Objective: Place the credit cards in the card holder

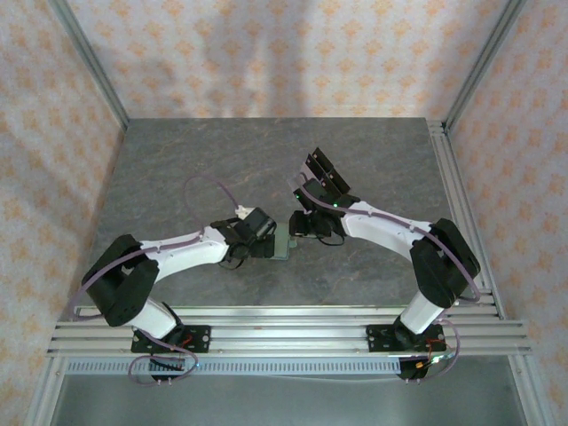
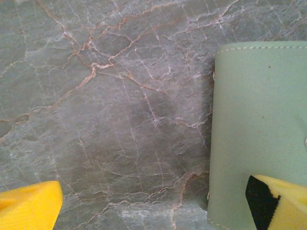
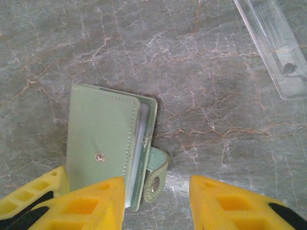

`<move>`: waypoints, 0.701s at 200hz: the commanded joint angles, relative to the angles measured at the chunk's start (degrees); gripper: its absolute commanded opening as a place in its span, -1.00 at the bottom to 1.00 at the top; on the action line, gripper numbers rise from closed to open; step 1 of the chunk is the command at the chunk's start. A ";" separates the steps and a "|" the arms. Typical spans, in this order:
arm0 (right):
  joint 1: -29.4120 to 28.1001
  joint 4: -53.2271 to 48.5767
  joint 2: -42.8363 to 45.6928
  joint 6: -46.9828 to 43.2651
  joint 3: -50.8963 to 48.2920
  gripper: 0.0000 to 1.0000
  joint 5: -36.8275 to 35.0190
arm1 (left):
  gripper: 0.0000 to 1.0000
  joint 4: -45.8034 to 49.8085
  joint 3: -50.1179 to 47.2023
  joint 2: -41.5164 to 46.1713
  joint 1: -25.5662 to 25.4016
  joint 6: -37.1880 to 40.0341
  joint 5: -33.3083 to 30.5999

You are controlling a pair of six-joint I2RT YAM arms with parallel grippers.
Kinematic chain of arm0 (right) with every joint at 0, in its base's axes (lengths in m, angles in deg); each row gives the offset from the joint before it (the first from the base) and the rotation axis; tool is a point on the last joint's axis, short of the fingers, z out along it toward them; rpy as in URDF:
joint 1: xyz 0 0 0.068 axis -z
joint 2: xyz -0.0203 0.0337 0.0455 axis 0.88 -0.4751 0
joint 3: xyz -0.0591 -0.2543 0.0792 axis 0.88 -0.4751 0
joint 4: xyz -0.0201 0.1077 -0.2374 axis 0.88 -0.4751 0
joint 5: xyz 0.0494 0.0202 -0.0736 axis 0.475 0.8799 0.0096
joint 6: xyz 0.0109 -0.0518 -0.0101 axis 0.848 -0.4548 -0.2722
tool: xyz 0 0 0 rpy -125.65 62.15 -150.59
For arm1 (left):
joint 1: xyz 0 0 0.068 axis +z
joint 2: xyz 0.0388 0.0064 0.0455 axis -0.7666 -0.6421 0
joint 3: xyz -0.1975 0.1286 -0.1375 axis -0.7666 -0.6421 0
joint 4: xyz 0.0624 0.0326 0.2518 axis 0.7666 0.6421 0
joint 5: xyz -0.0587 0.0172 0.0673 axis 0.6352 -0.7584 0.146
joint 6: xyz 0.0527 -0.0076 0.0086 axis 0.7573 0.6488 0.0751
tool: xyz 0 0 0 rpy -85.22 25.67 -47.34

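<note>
The card holder [image 3: 103, 136] is a sage-green wallet lying folded on the marble table, its snap tab [image 3: 156, 175] sticking out to the right. In the top view the card holder [image 1: 284, 248] lies between both arms. My right gripper [image 3: 156, 206] is open just above it, with the tab between its fingers and its left finger [image 3: 91, 203] over the wallet's near edge. My left gripper [image 2: 156, 206] is open too, and its right finger [image 2: 283, 201] lies over the card holder [image 2: 259, 129]. The credit cards are in the clear rack behind my right gripper.
A clear acrylic rack [image 1: 324, 173] with black cards stands tilted just behind the right gripper; its edge [image 3: 276, 48] lies at the top right of the right wrist view. Bare marble [image 2: 110, 110] lies left of the wallet. Aluminium rails [image 1: 284, 324] run along the near edge.
</note>
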 commanded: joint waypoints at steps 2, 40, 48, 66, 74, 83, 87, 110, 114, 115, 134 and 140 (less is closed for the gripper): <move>-0.39 -0.47 -0.12 -0.55 -1.03 -0.19 -1.69 | 0.99 0.42 -0.35 -1.20 -1.16 -0.60 -2.87; -0.64 -0.23 -0.68 -0.56 -1.36 -0.20 -1.25 | 0.98 1.96 -0.18 -3.99 -2.70 -1.66 -5.07; -0.65 -0.22 -0.92 -0.64 -1.29 -0.21 -1.17 | 0.98 2.13 -0.16 -4.60 -2.90 -1.93 -5.41; -0.82 -0.33 -1.48 -0.80 -1.23 -0.23 -0.99 | 0.98 2.05 0.00 -5.73 -3.46 -2.37 -5.52; -0.83 -0.31 -1.77 -0.87 -1.24 -0.24 -0.99 | 0.98 2.04 0.04 -6.10 -3.71 -2.62 -5.58; -0.83 -0.35 -2.03 -0.95 -1.15 -0.26 -0.99 | 0.98 1.97 0.28 -6.44 -3.89 -2.81 -5.56; -0.89 -0.39 -2.19 -1.03 -1.12 -0.26 -0.99 | 0.98 2.01 0.30 -6.54 -3.91 -2.82 -5.52; -0.90 -0.30 -3.06 -1.16 -0.78 -0.31 -0.90 | 0.98 1.96 0.65 -6.78 -4.08 -2.99 -5.50; -0.91 -0.30 -3.20 -1.17 -0.67 -0.31 -0.90 | 0.98 1.92 0.66 -6.80 -4.18 -2.99 -5.49; -0.91 -0.30 -3.23 -1.17 -0.67 -0.32 -0.90 | 0.98 1.90 0.66 -6.76 -4.15 -2.99 -5.51; -0.98 -0.13 -3.87 -1.25 -0.12 -0.32 -0.66 | 0.98 2.02 0.79 -6.79 -4.12 -3.08 -5.46; -1.00 -0.13 -4.04 -1.26 0.10 -0.33 -0.59 | 0.98 1.97 0.75 -6.79 -4.14 -3.08 -5.48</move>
